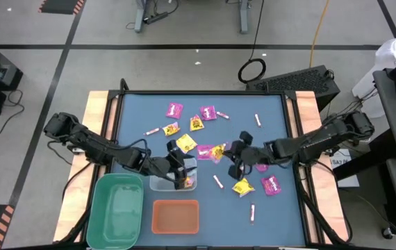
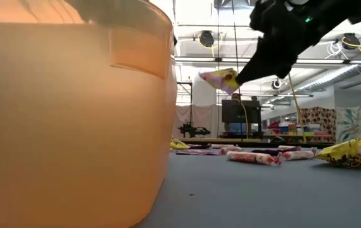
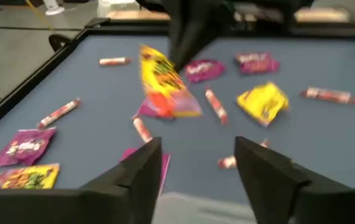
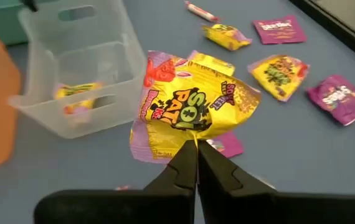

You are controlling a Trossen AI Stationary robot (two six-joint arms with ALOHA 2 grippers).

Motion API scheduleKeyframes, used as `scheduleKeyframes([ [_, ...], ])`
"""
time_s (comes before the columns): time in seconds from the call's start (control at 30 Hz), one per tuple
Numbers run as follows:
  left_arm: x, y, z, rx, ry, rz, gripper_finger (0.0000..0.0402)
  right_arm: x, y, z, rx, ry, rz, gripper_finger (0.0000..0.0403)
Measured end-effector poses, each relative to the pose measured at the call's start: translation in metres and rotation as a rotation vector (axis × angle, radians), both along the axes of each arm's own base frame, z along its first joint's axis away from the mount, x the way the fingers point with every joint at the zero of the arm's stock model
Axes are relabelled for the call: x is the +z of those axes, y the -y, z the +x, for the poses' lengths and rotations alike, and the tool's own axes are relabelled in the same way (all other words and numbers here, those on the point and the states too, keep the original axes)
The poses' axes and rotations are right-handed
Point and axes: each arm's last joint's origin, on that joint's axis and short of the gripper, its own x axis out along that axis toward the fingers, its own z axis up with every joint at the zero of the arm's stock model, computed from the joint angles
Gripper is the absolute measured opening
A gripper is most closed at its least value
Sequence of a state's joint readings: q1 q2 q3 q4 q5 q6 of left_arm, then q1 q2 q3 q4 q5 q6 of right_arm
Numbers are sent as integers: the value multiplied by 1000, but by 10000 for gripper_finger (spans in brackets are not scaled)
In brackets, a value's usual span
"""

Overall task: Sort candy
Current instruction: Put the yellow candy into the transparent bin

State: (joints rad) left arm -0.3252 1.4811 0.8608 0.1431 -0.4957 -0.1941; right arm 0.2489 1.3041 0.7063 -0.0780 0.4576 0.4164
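Observation:
Magenta packets (image 1: 175, 109), yellow packets (image 1: 186, 144) and pink-and-white sticks (image 1: 218, 182) lie flat and scattered on the blue table. My right gripper (image 4: 196, 149) reaches in from the table's right and is shut on a yellow packet (image 4: 190, 106), which also shows in the air in the low view (image 2: 220, 78). My left gripper (image 3: 196, 168) stands open over the clear bin (image 1: 163, 183), with nothing between its fingers. One yellow packet (image 4: 71, 99) lies inside that bin. My right gripper pinches the yellow packet's crimped edge (image 4: 193, 138) between its two shut fingers. The fingers slant down from the table's right. The packet sticks out beyond the fingertips, crumpled and tilted, lifted clear above the table's middle.
A green bin (image 1: 118, 208) and an orange bin (image 1: 176, 217) stand at the near edge beside the clear bin. The orange bin's wall (image 2: 73, 114) fills the left of the low view. Raised wooden rails (image 1: 99, 118) run along the table's sides.

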Motion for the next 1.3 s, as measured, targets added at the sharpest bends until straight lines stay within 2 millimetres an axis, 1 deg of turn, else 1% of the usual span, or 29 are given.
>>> scheduleKeyframes([
  [0.13, -1, -2, 10, -35, 59, -50, 274, 1, -18, -5, -16, 30, -7, 0],
  [0.2, -5, -2, 17, -35, 95, -86, 288, 1, -25, -7, -25, 47, -18, 0],
  [0.4, -18, -7, 35, -7, 187, -120, 294, 3, -37, -12, -32, 74, -34, 0],
  [0.6, -26, -18, 43, 2, 202, -132, 293, 4, -42, -14, -37, 92, -50, 0],
  [0.7, -29, -23, 47, -31, 211, -152, 283, 4, -42, -13, -31, 94, -58, 0],
  [0.83, -31, -29, 53, -48, 218, -165, 250, 5, -42, -13, -27, 104, -67, 0],
  [0.9, -32, -30, 53, -47, 203, -164, 227, 7, -43, -12, -21, 116, -69, 0],
  [0.97, -29, -31, 56, -70, 215, -166, 200, 7, -43, -12, -21, 118, -70, 0],
  [1.1, -29, -30, 56, -107, 215, -134, 128, 7, -42, -12, -33, 118, -80, 0],
  [1.23, -29, -30, 56, -114, 213, -131, 38, 7, -42, -12, -33, 118, -80, 0],
  [1.27, -29, -30, 56, -123, 211, -131, 22, 7, -42, -12, -34, 118, -80, 0],
  [1.3, -29, -29, 56, -130, 211, -133, 14, 7, -42, -12, -33, 116, -81, 0],
])
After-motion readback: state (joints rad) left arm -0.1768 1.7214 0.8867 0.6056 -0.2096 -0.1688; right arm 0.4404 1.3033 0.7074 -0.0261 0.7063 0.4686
